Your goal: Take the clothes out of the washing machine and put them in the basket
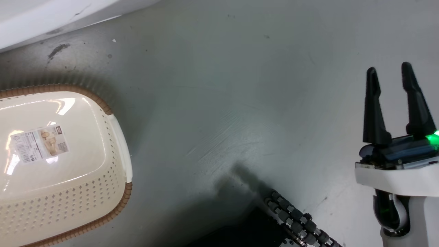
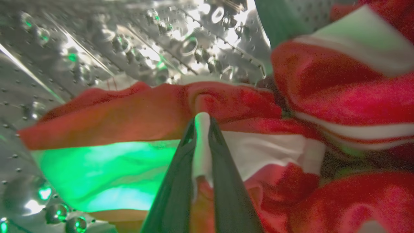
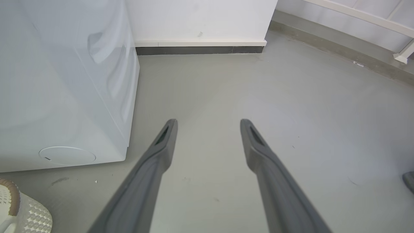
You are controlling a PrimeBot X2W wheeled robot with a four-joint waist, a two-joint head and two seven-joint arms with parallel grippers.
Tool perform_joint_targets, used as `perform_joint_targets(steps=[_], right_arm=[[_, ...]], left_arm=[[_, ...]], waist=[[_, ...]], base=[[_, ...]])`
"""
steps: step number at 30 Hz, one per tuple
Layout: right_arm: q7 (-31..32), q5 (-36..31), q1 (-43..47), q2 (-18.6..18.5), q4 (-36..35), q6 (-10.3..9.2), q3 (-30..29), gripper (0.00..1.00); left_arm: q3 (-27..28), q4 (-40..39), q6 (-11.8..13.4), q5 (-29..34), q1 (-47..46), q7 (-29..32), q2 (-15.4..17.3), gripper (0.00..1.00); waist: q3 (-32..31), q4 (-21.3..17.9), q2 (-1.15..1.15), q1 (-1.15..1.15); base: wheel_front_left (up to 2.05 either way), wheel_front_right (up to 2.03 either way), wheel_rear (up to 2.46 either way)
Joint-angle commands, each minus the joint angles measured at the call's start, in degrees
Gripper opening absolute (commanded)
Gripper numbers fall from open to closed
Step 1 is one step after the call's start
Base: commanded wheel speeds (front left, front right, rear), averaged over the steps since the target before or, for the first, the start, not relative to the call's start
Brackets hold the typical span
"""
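Inside the washing machine's steel drum [image 2: 97,48], my left gripper [image 2: 202,121] is shut on a white-trimmed fold of the red clothes [image 2: 233,103]. More red fabric with white stripes [image 2: 339,87] is piled to the right. The cream basket [image 1: 51,192] with brown rim sits on the floor at the left of the head view, a paper label [image 1: 39,143] on its bottom, nothing else inside. My right gripper [image 1: 391,73] hangs open over bare floor at the right. The washing machine's white side [image 3: 64,81] stands left of the right gripper [image 3: 208,124].
Grey floor [image 1: 223,103] spreads between the basket and my right gripper. A black ribbed cable [image 1: 298,223] lies at the bottom of the head view. A white wall with dark skirting [image 3: 200,48] stands behind the washer. The basket's edge [image 3: 19,210] shows at lower left.
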Motion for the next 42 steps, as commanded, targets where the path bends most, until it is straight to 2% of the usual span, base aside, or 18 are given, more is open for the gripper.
perform_joint_targets(steps=[1,9,18,24,33,37,42], right_arm=[[-0.12,-0.47,-0.95,0.1,0.08,-0.06,-0.73,1.0],[-0.12,-2.76,-2.23,0.09,1.07,-0.06,-5.08,1.0],[-0.12,-6.83,-1.79,0.07,1.93,-0.06,-8.42,1.0],[-0.12,-9.29,0.18,0.06,2.92,-0.06,-9.23,1.0],[-0.12,-11.26,2.51,0.06,4.14,-0.06,-10.92,1.0],[-0.12,-11.93,3.45,0.06,4.3,-0.06,-11.04,1.0],[-0.12,-11.69,4.69,0.07,5.03,-0.06,-11.28,1.0]], left_arm=[[-0.21,0.4,0.17,0.29,-0.9,-2.27,-0.7,0.0],[-0.38,3.85,0.14,-1.5,2.87,-15.26,-5.45,0.0],[-2.43,8.67,-0.13,-7.05,14.96,-27.82,-12.19,0.0],[-3.87,8.58,-0.15,-11.88,24.43,-37.38,-15.65,0.0],[-4.5,5.83,-0.07,-15.32,35.91,-50.67,-19.87,0.0],[-4.79,2.15,2.74,-14.25,41.09,-54.04,-21.19,0.0],[-3.21,-7.85,7.06,-13.44,48.68,-55.12,-21.22,0.0]], waist=[[-0.85,0.62,0.0,-0.01],[-6.56,4.45,0.0,-0.01],[-16.2,9.26,0.0,-0.01],[-23.51,12.4,0.0,-0.01],[-33.56,17.19,0.0,-0.01],[-37.05,18.76,0.0,-0.01],[-40.51,20.41,0.0,-0.01]], base=[[0.0,0.0,0.0],[0.0,0.0,0.0],[0.0,0.0,0.0],[0.0,0.0,0.0],[0.0,0.0,0.0],[0.0,0.0,0.0],[0.0,0.0,0.0]])
